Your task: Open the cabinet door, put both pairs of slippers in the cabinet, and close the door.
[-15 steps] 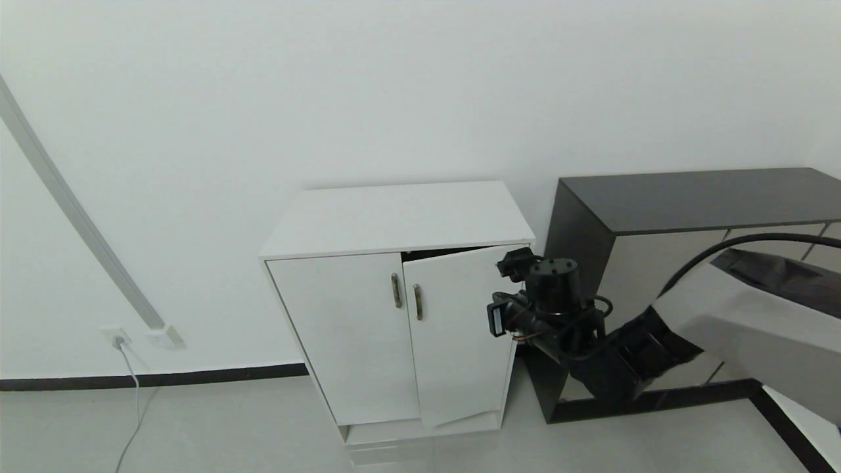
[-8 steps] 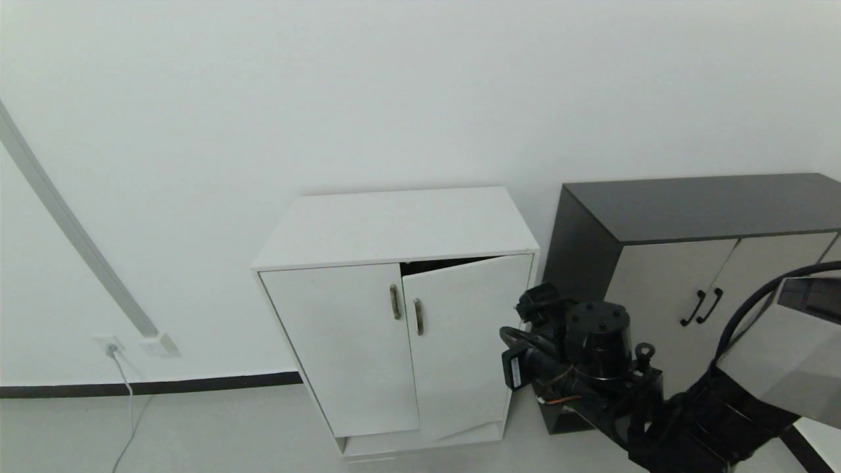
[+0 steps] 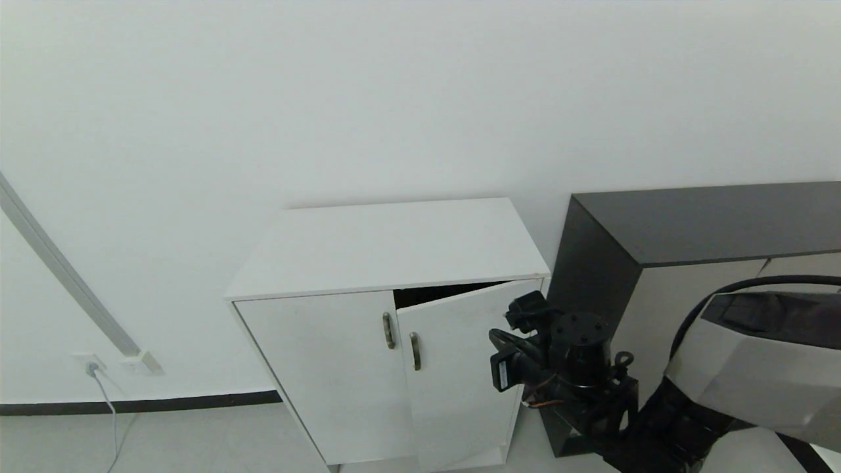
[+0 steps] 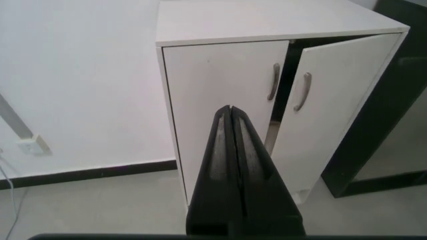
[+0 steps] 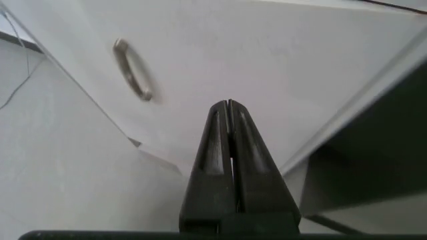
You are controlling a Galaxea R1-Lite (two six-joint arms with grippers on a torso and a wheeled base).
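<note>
A white cabinet point(image 3: 387, 243) with two doors stands against the wall. Its left door point(image 3: 328, 374) is closed. The right door point(image 3: 460, 381) is ajar, with a dark gap along its top and handle side. Each door carries a metal handle point(image 3: 414, 351) near the middle seam. My right arm's wrist point(image 3: 571, 355) sits at the right door's hinge-side edge. My right gripper point(image 5: 229, 103) is shut and empty, its tips close to the face of the right door point(image 5: 267, 60), off to the side of the handle point(image 5: 132, 70). My left gripper point(image 4: 230, 108) is shut and empty, some way in front of the cabinet point(image 4: 213, 73).
A black cabinet point(image 3: 690, 217) stands close against the white one's right side. On the wall at the left are a socket with a cable point(image 3: 89, 364) and a slanted conduit point(image 3: 59, 269). Bare floor point(image 4: 100, 200) lies in front and to the left.
The head camera has shifted, so the whole picture sits differently. The right arm dropped lower and came back up beside the right door. The gap at that door looks a little wider.
</note>
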